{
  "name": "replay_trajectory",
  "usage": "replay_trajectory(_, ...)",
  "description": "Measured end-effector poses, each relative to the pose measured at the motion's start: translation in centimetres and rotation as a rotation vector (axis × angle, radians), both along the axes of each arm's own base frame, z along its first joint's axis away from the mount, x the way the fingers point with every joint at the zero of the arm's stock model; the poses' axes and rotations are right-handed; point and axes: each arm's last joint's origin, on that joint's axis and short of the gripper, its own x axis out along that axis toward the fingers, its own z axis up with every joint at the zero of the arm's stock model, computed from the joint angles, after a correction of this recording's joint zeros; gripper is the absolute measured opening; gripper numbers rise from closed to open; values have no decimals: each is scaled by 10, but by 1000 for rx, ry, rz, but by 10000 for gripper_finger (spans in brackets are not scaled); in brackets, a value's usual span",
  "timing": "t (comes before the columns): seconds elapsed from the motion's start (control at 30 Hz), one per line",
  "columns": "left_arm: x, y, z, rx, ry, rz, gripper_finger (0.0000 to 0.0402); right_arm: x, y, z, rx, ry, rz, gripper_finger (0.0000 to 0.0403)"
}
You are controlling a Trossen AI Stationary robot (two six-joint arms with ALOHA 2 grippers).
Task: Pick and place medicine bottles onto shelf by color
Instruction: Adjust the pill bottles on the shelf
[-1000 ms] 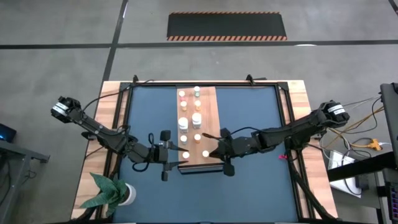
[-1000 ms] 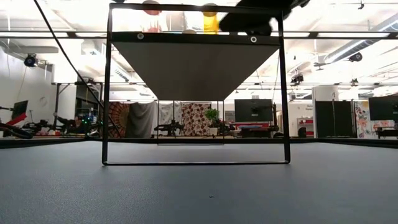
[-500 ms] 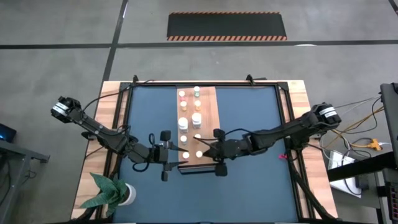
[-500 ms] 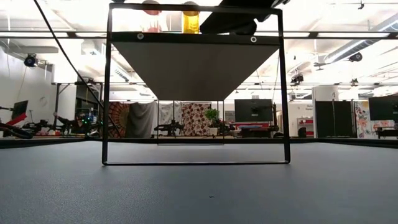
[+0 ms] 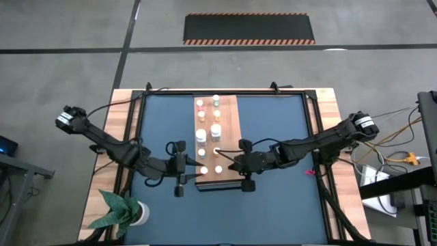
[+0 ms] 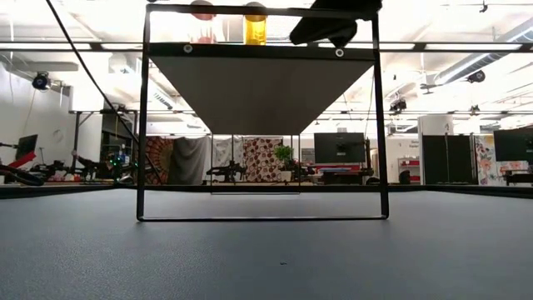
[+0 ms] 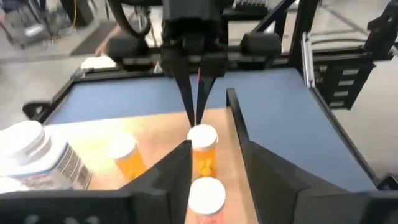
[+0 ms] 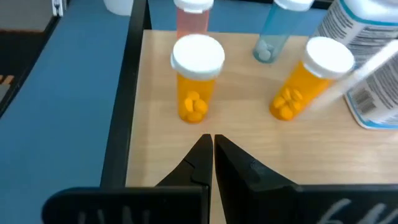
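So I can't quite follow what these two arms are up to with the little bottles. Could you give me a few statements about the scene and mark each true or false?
1. The right gripper is shut and holds nothing. True.
2. An orange bottle stands upright on the shelf ahead of the right gripper. True.
3. The left gripper carries a bottle high above the shelf. False: its fingers stand either side of a pink bottle that stays on the shelf.
4. The bottles lie scattered on the dark mat. False: they stand on the shelf.
5. A potted plant sits near the left arm's corner of the table. True.
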Motion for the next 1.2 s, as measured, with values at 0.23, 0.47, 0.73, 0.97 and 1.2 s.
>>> replay_trajectory(0.23,8,-1,12,55,129,21,37,-6,4,2,-27,16,33,9)
replay_trajectory(0.47,24,-1,-3,102,200,7,8,-8,9,2,-85,8,11,9)
replay_trajectory(0.73,22,1,-3,69,215,23,0,-9,10,2,-90,9,11,9)
replay_trajectory(0.97,19,2,-6,37,253,30,0,-9,10,2,-88,11,9,9)
replay_trajectory(1.2,16,2,-3,3,246,13,0,-10,10,1,-84,20,4,9)
